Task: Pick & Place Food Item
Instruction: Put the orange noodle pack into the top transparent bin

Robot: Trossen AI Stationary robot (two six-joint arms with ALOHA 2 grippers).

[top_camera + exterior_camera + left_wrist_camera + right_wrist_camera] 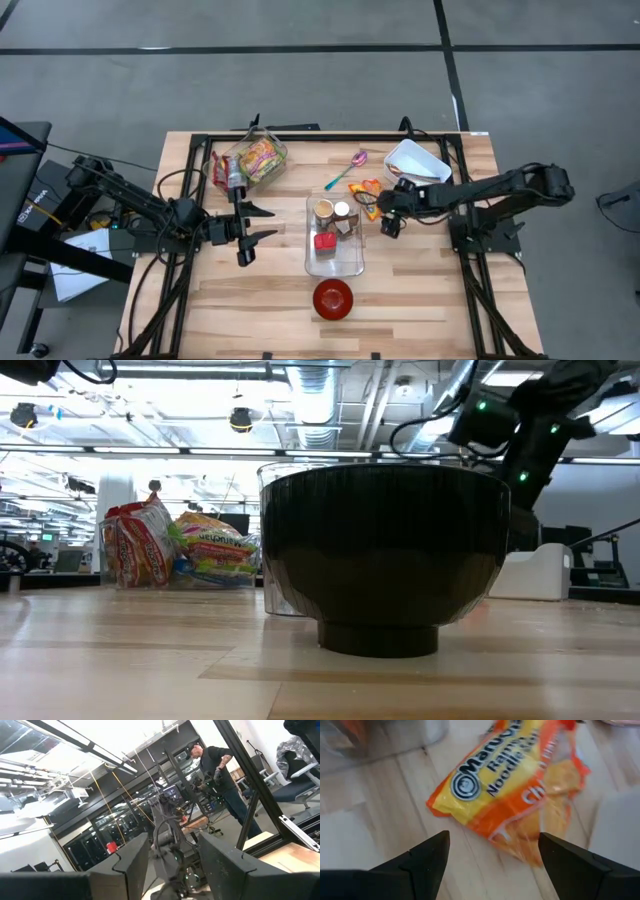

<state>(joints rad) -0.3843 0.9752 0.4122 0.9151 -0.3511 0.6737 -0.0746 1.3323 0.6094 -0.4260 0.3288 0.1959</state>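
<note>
Risk sits in the crinkled wrapper: the right gripper [492, 857], jaws spread wide and empty just above the ramen packet [515, 780], could skid off the slick film or crush the noodles inside. The orange-and-yellow packet lies flat a little beyond the tabletop's [420, 300] middle, right of the clear tray [335, 262].

**Noodle packet between spread fingers**

The right end effector [492, 857] hangs over the wooden table [365, 815] with its two dark fingers [422, 857] spread wide, nothing between them. Just past the fingertips lies an orange and yellow ramen noodle packet [515, 785], flat on the planks and set at a slant, its printed face up. A clear container [380, 740] sits close beside one end of the packet, and a pale object [620, 825] lies at the other.
</note>
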